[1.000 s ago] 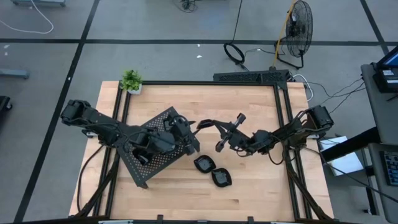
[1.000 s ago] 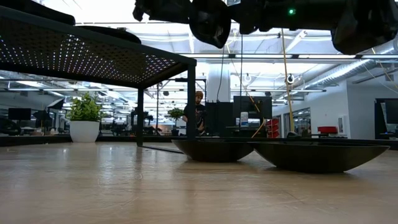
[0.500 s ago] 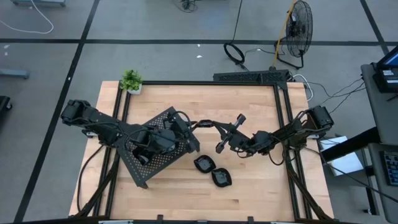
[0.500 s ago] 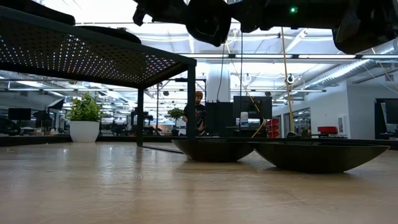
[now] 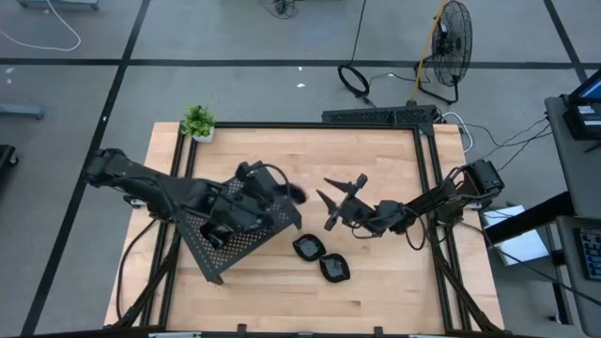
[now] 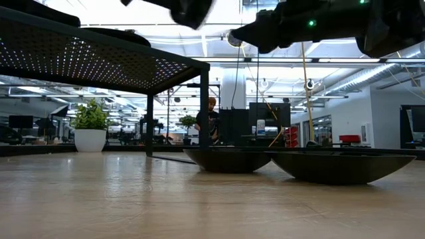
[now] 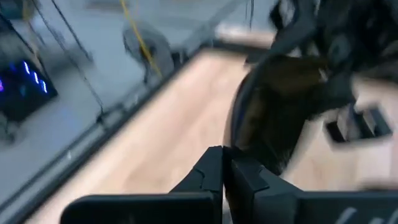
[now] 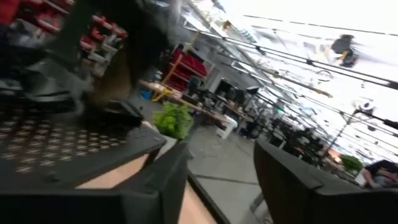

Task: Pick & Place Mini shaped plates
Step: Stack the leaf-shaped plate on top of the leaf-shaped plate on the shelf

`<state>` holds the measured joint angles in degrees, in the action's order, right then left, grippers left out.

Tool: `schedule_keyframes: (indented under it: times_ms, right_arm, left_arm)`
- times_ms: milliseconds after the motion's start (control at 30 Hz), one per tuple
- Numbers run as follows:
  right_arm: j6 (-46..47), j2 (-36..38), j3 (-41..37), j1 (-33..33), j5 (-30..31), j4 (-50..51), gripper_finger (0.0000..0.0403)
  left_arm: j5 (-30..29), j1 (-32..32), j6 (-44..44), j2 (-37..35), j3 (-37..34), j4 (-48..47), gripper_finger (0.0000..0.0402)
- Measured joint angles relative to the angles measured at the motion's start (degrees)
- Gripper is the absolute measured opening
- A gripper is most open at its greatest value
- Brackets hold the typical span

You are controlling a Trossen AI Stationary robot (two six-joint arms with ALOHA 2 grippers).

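Above a light wooden table (image 5: 376, 272), the left gripper (image 5: 285, 193) has its two dark fingers (image 7: 214, 177) pinched together on the near rim of a small glossy black shallow dish (image 7: 273, 106), which juts out beyond the fingertips and is blurred in both the left wrist view and the high view. The dish is held in the air over the corner of a large dark perforated metal tray (image 5: 235, 239) that stands raised on legs on the left half of the table. Facing it across a short gap of bare wood, the right gripper (image 5: 340, 192) hangs with its fingers (image 8: 168, 180) spread apart and nothing between them; the dish sits just beyond their tips, apart from them. Two more small glossy black dishes rest on the table near its middle, one (image 5: 307, 248) just beside the tray's corner and the other (image 5: 334, 268) touching or nearly touching it on the right; the low view shows them side by side, the farther dish (image 6: 229, 159) partly behind the nearer one (image 6: 342, 166). Further dark dishes lie on top of the tray under the left arm, though their number cannot be told. A small green potted plant (image 5: 197, 122) stands at the table's far left corner. In the room beyond, a person (image 6: 212, 119) is visible at a distance.
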<state>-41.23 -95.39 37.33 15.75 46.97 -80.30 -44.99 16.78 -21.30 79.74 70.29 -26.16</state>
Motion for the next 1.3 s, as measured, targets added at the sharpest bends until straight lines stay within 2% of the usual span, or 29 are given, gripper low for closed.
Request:
schedule_keyframes:
  times_ms: [67,167,267,333,500,667,900,1200,1300]
  right_arm:
    - [0.51,0.0,0.02,0.13,-0.29,1.3,0.019]
    - [3.01,0.0,0.0,0.1,-0.37,3.4,0.021]
    - [4.53,0.0,0.0,0.06,-0.32,4.07,0.0218]
    - [4.59,0.02,0.0,0.11,-0.46,4.38,0.0219]
    - [4.59,0.02,0.0,0.07,-0.45,5.16,0.0211]
    - [4.6,0.02,0.0,0.08,-0.49,5.64,0.0204]
    - [4.61,0.02,0.0,0.08,-0.47,6.22,0.0207]
    - [5.26,0.02,0.0,0.08,-0.49,6.47,0.0204]
    - [5.56,0.02,0.0,0.08,-0.49,6.5,0.0207]
  left_arm:
    - [4.16,-0.05,-5.36,-0.41,3.95,-11.47,0.0004]
    - [15.84,-1.0,-12.44,-0.34,8.94,-25.03,0.0009]
    - [26.22,-1.03,-13.51,-0.34,11.59,-33.32,0.0005]
    - [29.37,-0.94,-12.19,-0.34,11.84,-38.7,0.0004]
    - [28.55,-0.78,-13.2,-0.26,11.79,-47.01,0.0011]
    - [25.86,-1.01,-13.01,-0.26,11.79,-46.96,0.0006]
    - [27.8,-0.96,-12.44,-0.26,11.79,-46.95,0.0039]
    - [27.8,-1.01,-12.05,-0.26,11.77,-46.94,0.007]
    - [26.16,-1.01,-11.82,-0.26,11.77,-46.94,0.0078]
